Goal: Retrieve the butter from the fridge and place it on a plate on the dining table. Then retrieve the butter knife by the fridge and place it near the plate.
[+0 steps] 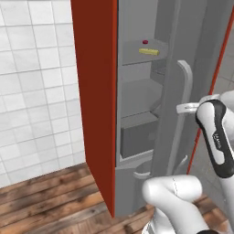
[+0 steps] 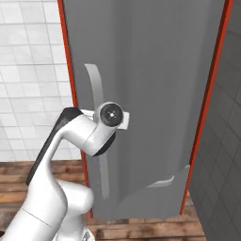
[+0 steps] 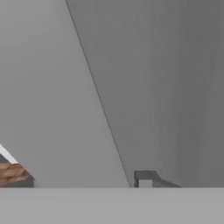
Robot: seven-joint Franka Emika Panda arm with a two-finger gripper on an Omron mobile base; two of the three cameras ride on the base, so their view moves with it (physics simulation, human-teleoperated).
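Left base view: the claw (image 1: 186, 108) is sitting at the fridge (image 1: 141, 96) door handle (image 1: 183, 91) — jaw spread unreadable. Butter (image 1: 149, 51) is lying up-left, shelved. The door risks swinging shut — only the claw there to hold it.

arm rises from the base, elbow bent low, forearm reaching up and forward, the wrist turned so the hand points away from the base cameras. gripper (image 1: 186, 109) sits at about mid height, seen from behind as pale fingers past the dark wrist cover; in the hand view one finger tip (image 3: 145, 178) shows. jaw spacing cannot be judged.
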